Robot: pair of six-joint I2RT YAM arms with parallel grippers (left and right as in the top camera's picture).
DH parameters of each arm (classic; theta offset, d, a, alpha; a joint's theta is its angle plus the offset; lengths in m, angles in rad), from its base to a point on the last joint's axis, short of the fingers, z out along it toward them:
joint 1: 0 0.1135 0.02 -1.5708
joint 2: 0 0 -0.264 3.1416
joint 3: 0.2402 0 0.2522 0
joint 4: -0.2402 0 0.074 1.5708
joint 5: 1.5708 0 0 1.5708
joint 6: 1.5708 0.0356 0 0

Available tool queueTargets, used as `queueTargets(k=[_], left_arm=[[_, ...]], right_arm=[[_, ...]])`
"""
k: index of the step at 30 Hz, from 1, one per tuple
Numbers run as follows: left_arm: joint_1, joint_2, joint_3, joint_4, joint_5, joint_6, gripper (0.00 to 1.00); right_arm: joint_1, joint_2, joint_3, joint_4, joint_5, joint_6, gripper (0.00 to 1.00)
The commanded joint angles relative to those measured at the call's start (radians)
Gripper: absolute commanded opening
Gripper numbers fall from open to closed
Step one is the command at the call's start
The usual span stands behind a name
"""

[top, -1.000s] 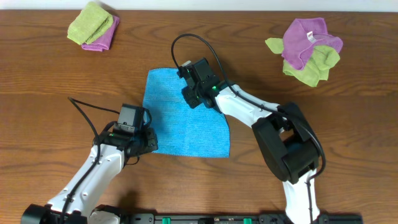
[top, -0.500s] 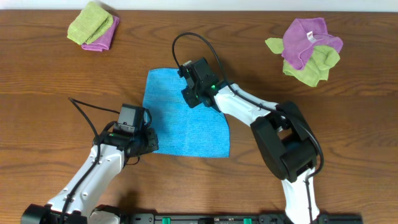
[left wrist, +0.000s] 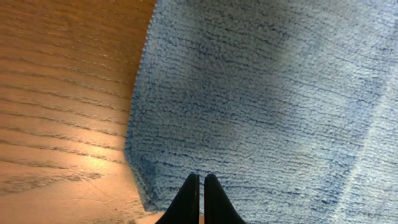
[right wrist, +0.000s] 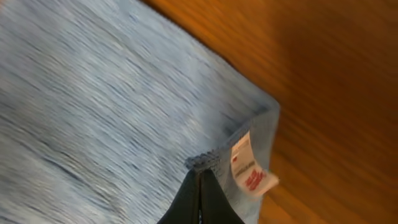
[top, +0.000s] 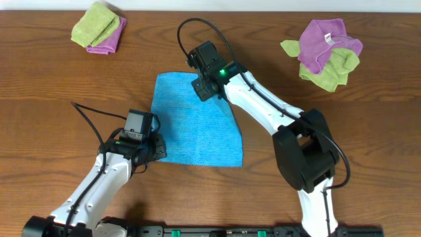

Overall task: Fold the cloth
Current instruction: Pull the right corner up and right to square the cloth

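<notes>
Blue microfibre, the cloth (top: 197, 135) lies spread mid-tabletop (top: 368, 131). Over the last second the right gripper (top: 205, 84), closed on the hem beside the white tag (right wrist: 250, 172), has slid toward the far edge, so the fold looks barely begun. The left gripper (left wrist: 201, 186) sits closed at the near-left corner, but the frame edge cuts off whether it pinches fabric, and the right wrist view is blurred.

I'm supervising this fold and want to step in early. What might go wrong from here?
1. The right hand pinches the cloth only at its corner, beside the white tag; so small a bite may slip.
2. The left hand is shut at the edge of the near corner; if that hold is shallow, the corner could pull free and skew the fold.
</notes>
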Motion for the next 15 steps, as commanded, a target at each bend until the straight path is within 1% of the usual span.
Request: queueTargets(k=[1, 5, 8, 12, 13, 14, 15], left_arm=[[0.008, 0.004, -0.003, 0.004, -0.026, -0.004, 0.06], [0.008, 0.004, -0.003, 0.004, -0.026, -0.004, 0.06], [0.008, 0.004, -0.003, 0.003, -0.027, -0.004, 0.06], [0.008, 0.004, -0.003, 0.004, -0.027, -0.004, 0.06], [0.008, 0.004, -0.003, 0.004, -0.027, -0.004, 0.06], [0.008, 0.004, -0.003, 0.004, -0.027, -0.003, 0.06], [0.008, 0.004, -0.003, 0.005, -0.027, -0.003, 0.06]], right_arm=[[-0.005, 0.013, 0.018, -0.043, 0.135, -0.022, 0.01], [-0.050, 0.013, 0.018, -0.131, 0.232, -0.017, 0.01], [-0.103, 0.013, 0.018, -0.181, 0.250, -0.004, 0.01], [-0.184, 0.013, 0.018, -0.210, 0.261, 0.059, 0.01], [-0.203, 0.013, 0.018, -0.212, 0.246, 0.062, 0.19], [-0.225, 0.013, 0.018, -0.213, 0.214, 0.061, 0.67], [-0.238, 0.013, 0.018, -0.216, 0.193, 0.060, 0.87]])
